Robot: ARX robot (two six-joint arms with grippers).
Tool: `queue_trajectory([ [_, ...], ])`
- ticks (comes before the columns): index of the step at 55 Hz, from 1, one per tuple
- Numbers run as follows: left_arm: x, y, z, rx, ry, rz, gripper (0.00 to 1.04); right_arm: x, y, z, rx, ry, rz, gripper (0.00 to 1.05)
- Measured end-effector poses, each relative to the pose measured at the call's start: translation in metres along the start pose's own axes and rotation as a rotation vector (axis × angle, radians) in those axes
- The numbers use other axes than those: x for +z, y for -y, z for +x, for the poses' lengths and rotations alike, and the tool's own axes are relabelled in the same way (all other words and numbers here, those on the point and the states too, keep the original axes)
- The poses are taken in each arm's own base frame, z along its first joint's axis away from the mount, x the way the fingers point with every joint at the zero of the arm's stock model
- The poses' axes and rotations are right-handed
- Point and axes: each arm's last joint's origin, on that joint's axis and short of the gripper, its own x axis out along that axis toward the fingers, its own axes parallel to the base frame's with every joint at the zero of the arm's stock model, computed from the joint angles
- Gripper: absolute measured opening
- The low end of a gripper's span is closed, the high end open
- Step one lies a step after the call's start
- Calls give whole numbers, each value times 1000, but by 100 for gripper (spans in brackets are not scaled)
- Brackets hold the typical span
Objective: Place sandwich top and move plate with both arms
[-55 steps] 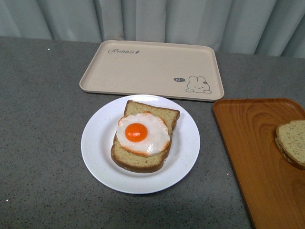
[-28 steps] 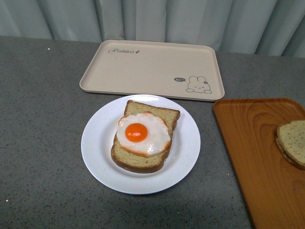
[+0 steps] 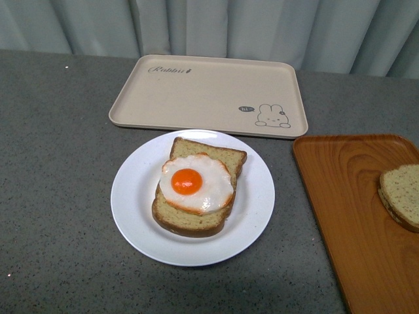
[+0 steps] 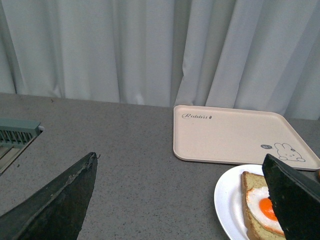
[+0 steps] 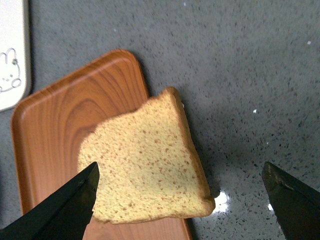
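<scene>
The white plate (image 3: 134,196) sits mid-table holding a bread slice (image 3: 190,221) topped with a fried egg (image 3: 195,182). The sandwich top (image 3: 400,194), a plain speckled slice, lies on the wood-grain tray (image 3: 340,196) at the right edge, partly cut off. In the right wrist view the sandwich top (image 5: 145,165) overhangs the tray (image 5: 55,130) edge, with my right gripper (image 5: 180,172) open above it, one fingertip over the slice's side. My left gripper (image 4: 180,172) is open over bare table beside the plate (image 4: 225,200). Neither arm shows in the front view.
A beige rabbit-print tray (image 3: 209,91) lies behind the plate, near the grey curtain (image 3: 209,26). A grey slatted object (image 4: 15,135) sits at the table's far left in the left wrist view. Speckled grey tabletop (image 3: 59,196) surrounds everything.
</scene>
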Motion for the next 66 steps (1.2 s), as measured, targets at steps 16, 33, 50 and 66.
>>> queue_trajectory([
  [16,0,0,0,0,0,0,98,-8,-3,33,14,-68,-41,96],
  [33,0,0,0,0,0,0,98,-8,-1,64,-18,-110,-63,96],
  [50,0,0,0,0,0,0,98,-10,-3,74,-4,-125,-64,73],
  [66,0,0,0,0,0,0,98,-10,-3,75,-7,-124,-66,36],
])
